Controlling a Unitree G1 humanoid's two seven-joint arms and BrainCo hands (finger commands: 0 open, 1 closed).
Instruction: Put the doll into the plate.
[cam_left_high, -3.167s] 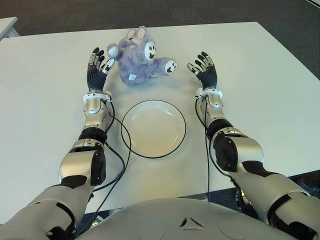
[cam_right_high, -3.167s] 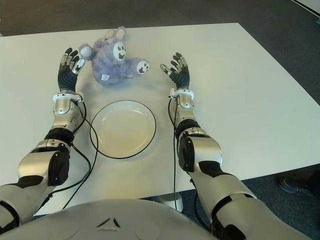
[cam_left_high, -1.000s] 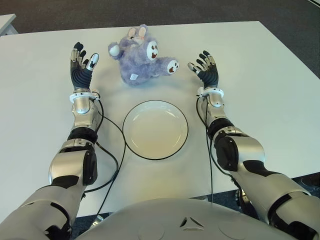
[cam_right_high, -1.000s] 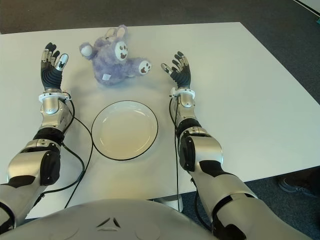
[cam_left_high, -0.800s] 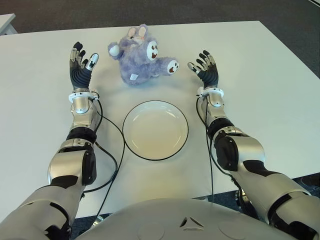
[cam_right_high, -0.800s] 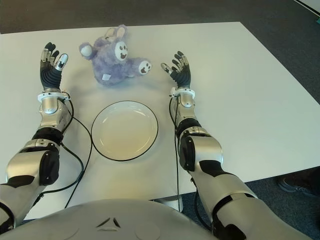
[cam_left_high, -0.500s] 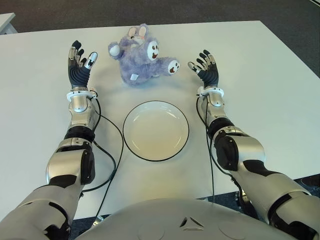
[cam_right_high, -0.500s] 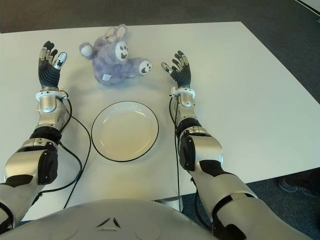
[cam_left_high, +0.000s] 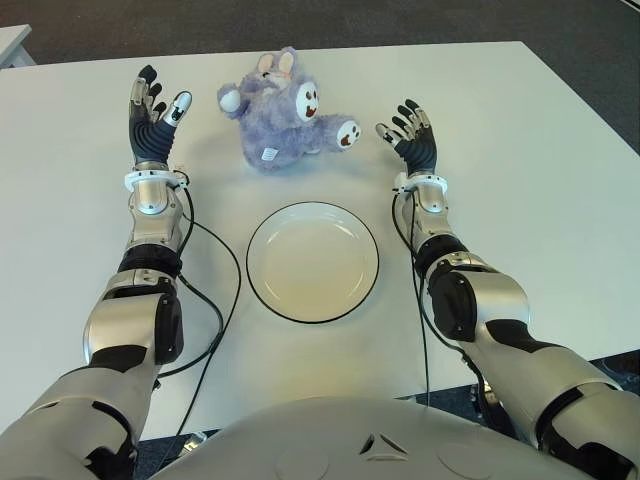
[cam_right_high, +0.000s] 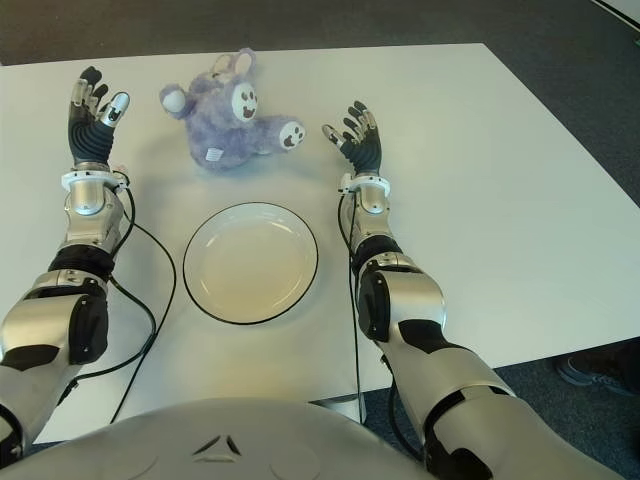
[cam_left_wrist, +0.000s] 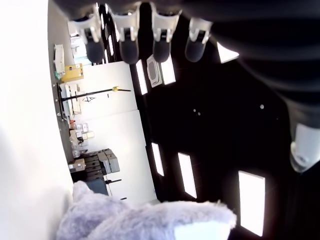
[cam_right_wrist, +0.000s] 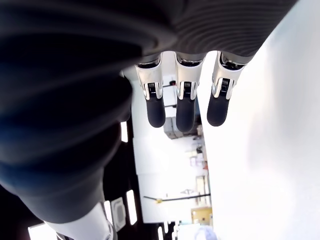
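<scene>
A purple plush doll (cam_left_high: 279, 116) with a white face and white paws lies on the white table (cam_left_high: 520, 170), just beyond an empty white plate (cam_left_high: 312, 261) with a dark rim. My left hand (cam_left_high: 152, 118) is raised to the doll's left, fingers spread, holding nothing; its wrist view catches purple fur (cam_left_wrist: 145, 220) nearby. My right hand (cam_left_high: 413, 140) is up on the doll's right, close to one white paw, fingers spread and empty. Neither hand touches the doll.
Black cables (cam_left_high: 215, 300) run from both wrists along the forearms over the table. Dark carpet (cam_left_high: 400, 20) lies past the table's far edge. Another table's corner (cam_left_high: 15, 48) shows at the far left.
My left hand has drawn away from the doll's paw, moving left and farther out. The right hand, doll and plate have stayed where they were.
</scene>
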